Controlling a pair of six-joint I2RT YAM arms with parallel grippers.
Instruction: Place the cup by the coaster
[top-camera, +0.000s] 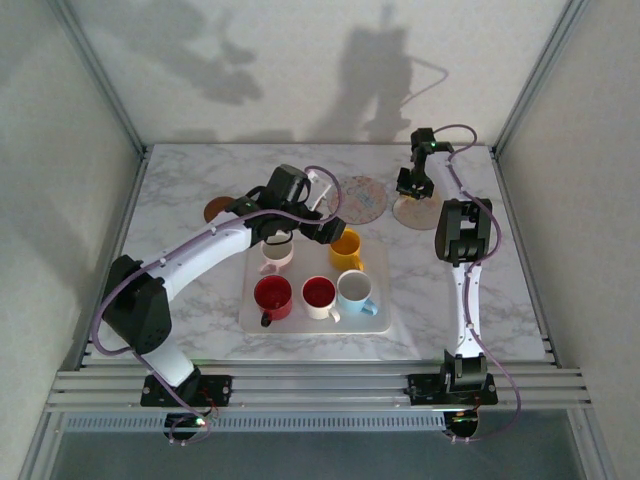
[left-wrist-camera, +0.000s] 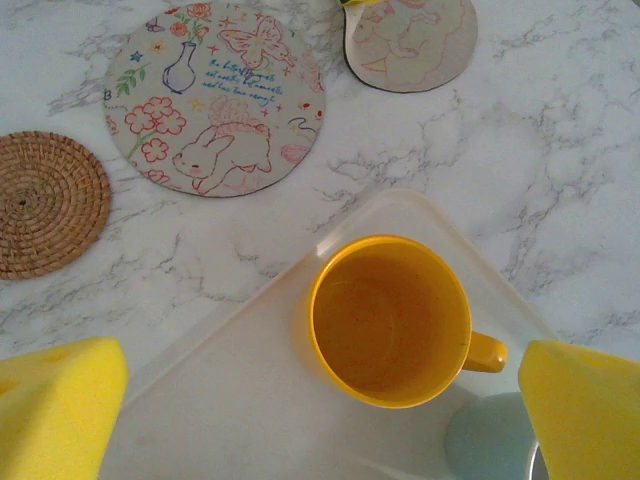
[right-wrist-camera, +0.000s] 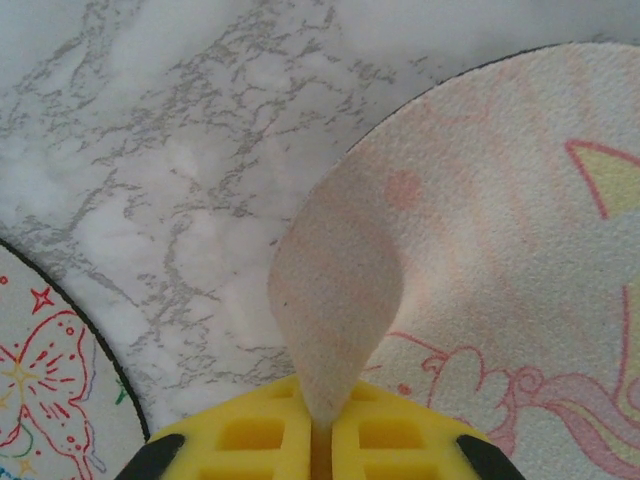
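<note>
While both arms are bolted at the near edge of the bench (top-camera: 415, 290), a translucent tray (top-camera: 310, 327) lies just beyond them, about midway along that edge. Along the tray's near side stand three cups in a row: a red cup (top-camera: 273, 296), a white cup with a red inside (top-camera: 319, 293) and a pale blue cup (top-camera: 354, 290). Behind them, on the tray's far side, stand a pink cup (top-camera: 277, 255) to the left and the yellow cup (left-wrist-camera: 390, 320) at the far right corner, upright and empty.

The left arm reaches across from the near left corner of the bench to hang over the far side of the tray. In its wrist view the left claw (left-wrist-camera: 320, 375) is spread wide, with one yellow foam finger on each side of the yellow cup and neither touching it; the cup's handle points towards the right-hand finger.

Beyond the tray, three coasters lie on the marble towards the far edge: a woven coaster (top-camera: 217, 210) to the left, a patterned coaster (top-camera: 362, 197) with flowers and a rabbit near the middle, and a pale coaster (top-camera: 418, 212) to the right. The right arm stretches along the right side of the bench to that last one. The right claw (right-wrist-camera: 320, 410) is pressed together, pinching the pale coaster's edge, which curls up off the marble between the fingers.
</note>
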